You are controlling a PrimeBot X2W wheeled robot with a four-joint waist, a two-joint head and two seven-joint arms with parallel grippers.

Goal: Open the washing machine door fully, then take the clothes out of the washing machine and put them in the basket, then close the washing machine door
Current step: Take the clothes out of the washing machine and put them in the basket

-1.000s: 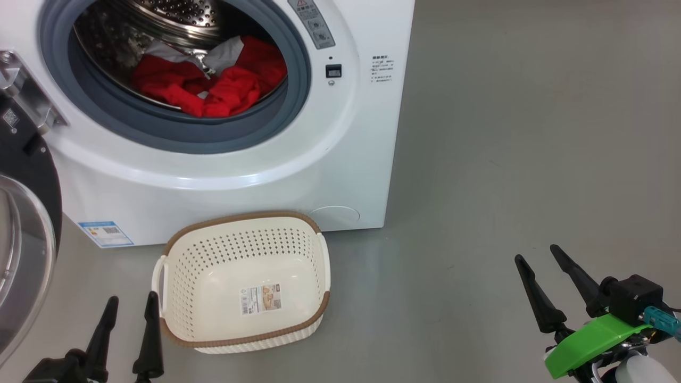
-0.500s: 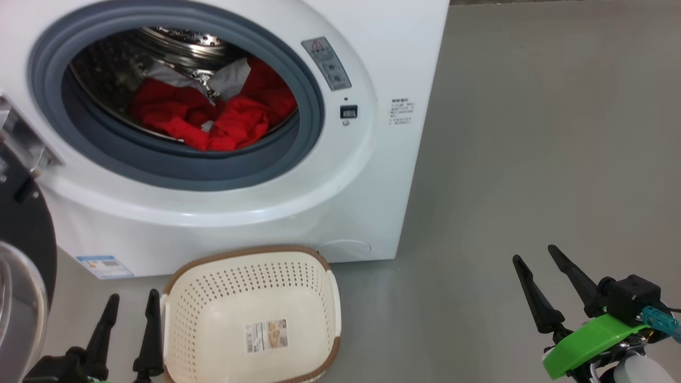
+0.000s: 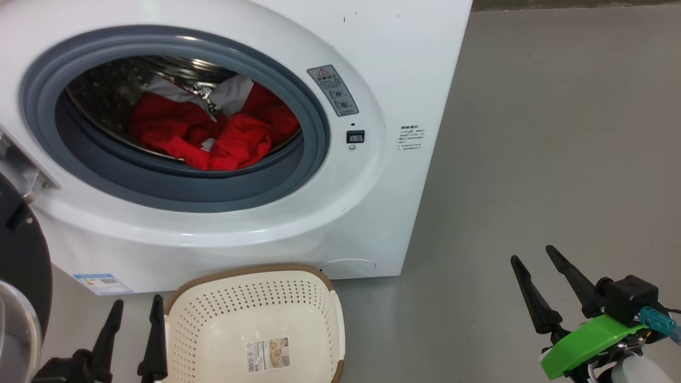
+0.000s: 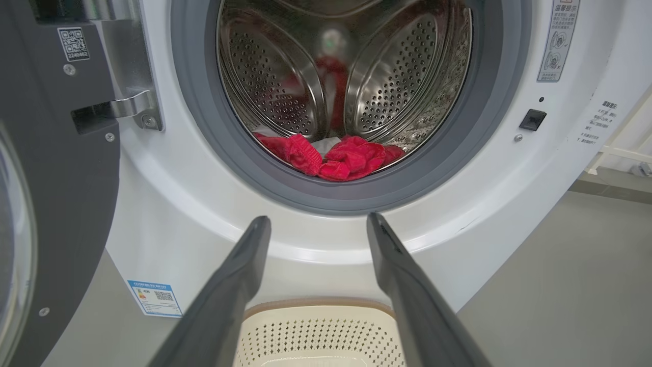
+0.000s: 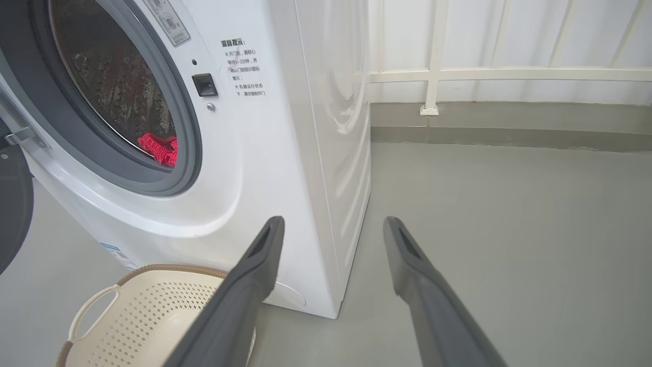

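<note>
The white washing machine [image 3: 340, 213] stands with its door [image 3: 21, 276] swung open to the left, black rim and glass showing at the head view's left edge. Red clothes [image 3: 213, 135] with pale trim lie low in the steel drum, seen too in the left wrist view [image 4: 338, 158] and the right wrist view [image 5: 160, 148]. The cream basket [image 3: 255, 319] sits empty on the floor before the machine. My left gripper [image 3: 135, 306] is open just left of the basket. My right gripper [image 3: 532, 254] is open over bare floor to the right.
Grey floor [image 3: 558, 133] spreads wide to the right of the machine. A white railing and low wall base [image 5: 509, 97] run behind it. The door's metal hinge [image 4: 130, 104] juts at the opening's left side.
I have moved closer: the machine and basket sit lower in the picture and more of the drum opening shows. Both grippers stay open and move forward with me.
</note>
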